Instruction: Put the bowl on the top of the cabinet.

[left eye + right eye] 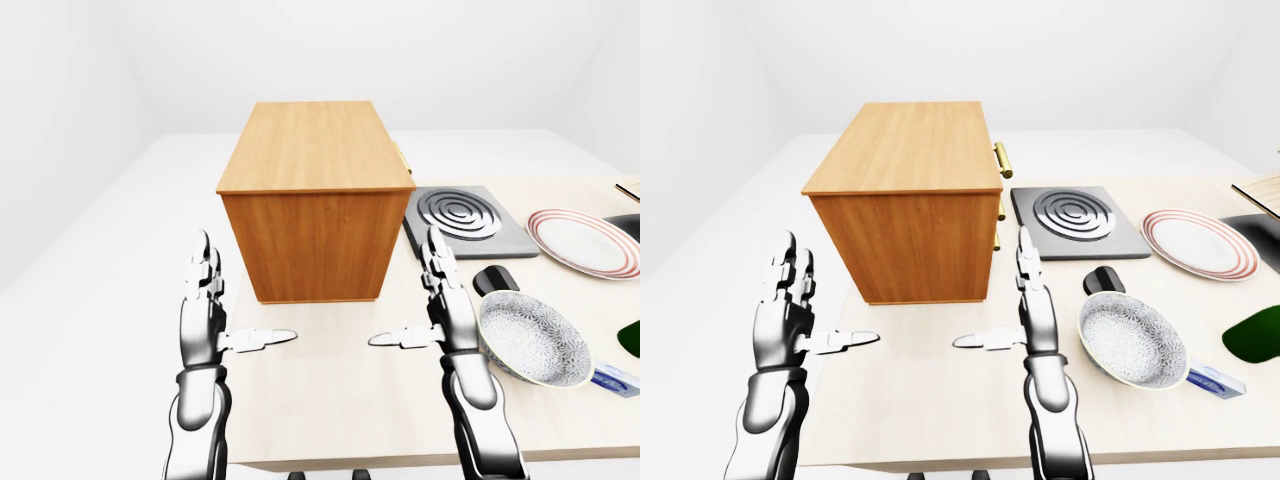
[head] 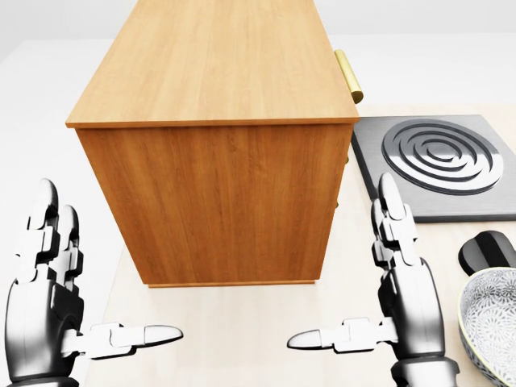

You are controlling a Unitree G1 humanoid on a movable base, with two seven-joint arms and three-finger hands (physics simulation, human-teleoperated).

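Flanking right hand (image 1: 440, 310): bowl (image 1: 530, 338); cabinet (image 1: 315, 195); perhaps touching.

No readable text anywhere (blue-white packet (image 1: 615, 379) beside the bowl (image 1: 532, 338) is too small to resolve).

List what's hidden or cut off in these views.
- Cabinet drawer face: turned away in all views; only brass handles show.
- Dark green object: cut by right edge, eye views.
- Bowl: clipped at head view's right edge.
- Blue item beside bowl: too small.
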